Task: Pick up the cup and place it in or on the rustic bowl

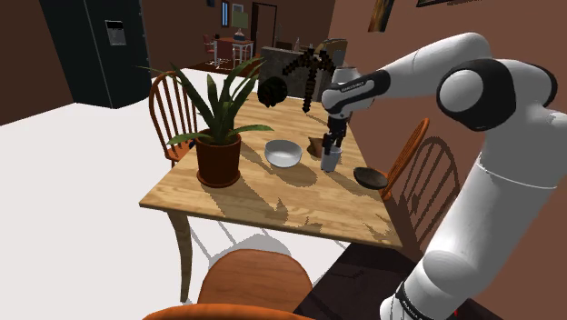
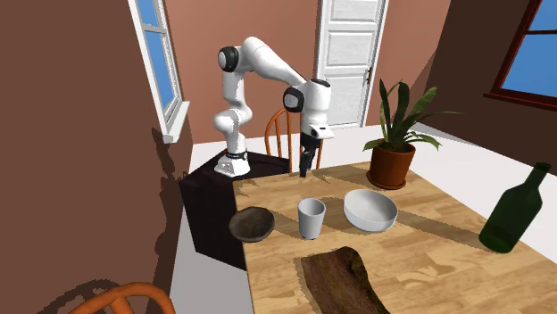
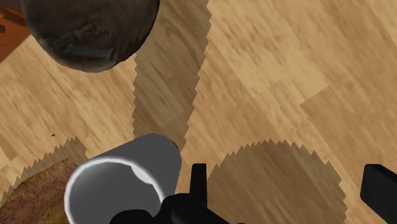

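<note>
A plain grey-white cup stands upright on the wooden table, between a dark rough bowl and a white bowl. My black gripper hangs open a little above the table, close by the cup. In the shoulder view the gripper is right over the cup, with the dark bowl to that view's right. Along the gripper, the cup sits just outside one finger, not between the two. The dark bowl lies farther ahead.
A potted plant stands at the shoulder view's left of the white bowl. A dark green bottle and a dark brown bark-like slab also sit on the table. Wooden chairs ring the table.
</note>
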Action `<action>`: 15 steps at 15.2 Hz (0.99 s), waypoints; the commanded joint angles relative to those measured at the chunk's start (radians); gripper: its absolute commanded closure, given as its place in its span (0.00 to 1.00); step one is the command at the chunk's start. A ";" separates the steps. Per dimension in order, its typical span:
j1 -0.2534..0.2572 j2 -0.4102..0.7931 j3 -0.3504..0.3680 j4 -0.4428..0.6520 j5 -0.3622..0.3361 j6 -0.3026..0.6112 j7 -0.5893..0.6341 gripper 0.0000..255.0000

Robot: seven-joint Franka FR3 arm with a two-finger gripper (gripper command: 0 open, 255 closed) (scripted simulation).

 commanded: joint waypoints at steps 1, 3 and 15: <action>-0.018 0.083 -0.009 0.067 0.026 0.017 -0.034 0.00; -0.039 0.160 -0.013 0.141 0.051 0.021 -0.062 0.00; -0.104 0.377 -0.006 0.288 0.116 0.091 -0.124 0.00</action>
